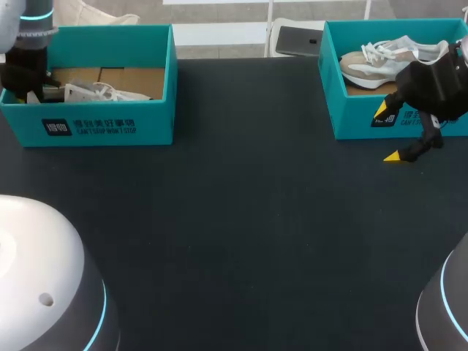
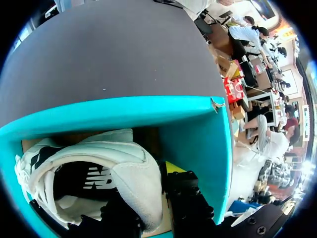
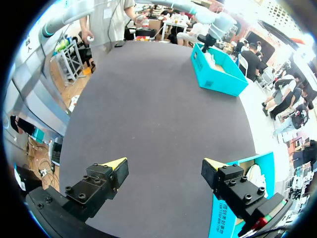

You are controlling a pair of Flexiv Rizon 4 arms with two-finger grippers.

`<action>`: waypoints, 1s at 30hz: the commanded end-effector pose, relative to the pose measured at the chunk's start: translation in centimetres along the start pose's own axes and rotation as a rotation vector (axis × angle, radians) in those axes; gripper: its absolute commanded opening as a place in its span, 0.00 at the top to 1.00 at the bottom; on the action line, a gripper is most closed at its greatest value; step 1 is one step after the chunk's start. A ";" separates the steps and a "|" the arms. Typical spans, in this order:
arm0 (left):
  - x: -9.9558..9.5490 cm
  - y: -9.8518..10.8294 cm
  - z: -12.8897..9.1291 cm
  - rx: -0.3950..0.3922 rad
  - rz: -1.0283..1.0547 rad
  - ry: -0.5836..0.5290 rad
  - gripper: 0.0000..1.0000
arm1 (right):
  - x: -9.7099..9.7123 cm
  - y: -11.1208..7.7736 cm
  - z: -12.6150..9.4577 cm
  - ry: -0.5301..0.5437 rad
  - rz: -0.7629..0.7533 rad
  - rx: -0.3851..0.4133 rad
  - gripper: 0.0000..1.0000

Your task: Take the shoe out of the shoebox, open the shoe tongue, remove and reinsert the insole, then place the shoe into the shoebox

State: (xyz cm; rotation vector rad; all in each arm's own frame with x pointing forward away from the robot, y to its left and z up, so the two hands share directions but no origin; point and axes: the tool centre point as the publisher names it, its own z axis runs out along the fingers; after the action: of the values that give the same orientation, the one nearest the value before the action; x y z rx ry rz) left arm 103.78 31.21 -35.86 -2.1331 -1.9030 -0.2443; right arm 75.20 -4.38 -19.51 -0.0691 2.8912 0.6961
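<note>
A white shoe (image 1: 95,93) lies in the teal shoebox (image 1: 110,121) at the table's far left. In the left wrist view the shoe (image 2: 114,163) shows its open collar and dark lining inside the box (image 2: 193,129). My left gripper (image 2: 148,208) is down in the box at the shoe's heel, one finger inside the collar and the other outside, shut on the heel wall. From above, my left gripper (image 1: 29,91) sits at the box's left end. My right gripper (image 1: 387,133) hangs open and empty just before the right box; its own view shows the gripper (image 3: 163,166) wide over bare table.
A second teal box (image 1: 351,117) at the far right holds a beige and white shoe (image 1: 387,62); this box (image 3: 233,208) lies right beside my right gripper. The dark tabletop (image 1: 241,219) stretches between the two boxes.
</note>
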 end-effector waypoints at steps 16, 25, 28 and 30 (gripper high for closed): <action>0.2 0.0 0.9 0.028 0.026 0.014 0.54 | -0.1 0.1 0.1 0.001 0.001 0.005 0.00; 0.6 -0.2 -3.5 -0.027 0.034 -0.077 0.51 | -0.1 0.1 0.1 0.001 0.001 0.005 0.00; 0.8 -0.3 -4.9 -0.036 0.038 -0.107 0.51 | -0.1 0.1 0.1 0.001 0.001 0.005 0.00; 0.9 -0.5 -6.0 -0.045 0.042 -0.129 0.49 | -0.1 0.1 0.1 0.001 0.001 0.005 0.00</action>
State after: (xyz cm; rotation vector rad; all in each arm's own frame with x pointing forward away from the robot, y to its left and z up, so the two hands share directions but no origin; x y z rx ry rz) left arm 104.71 29.96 -31.53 -2.2460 -1.9319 -0.1403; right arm 75.20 -4.38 -19.51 -0.0692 2.8912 0.6960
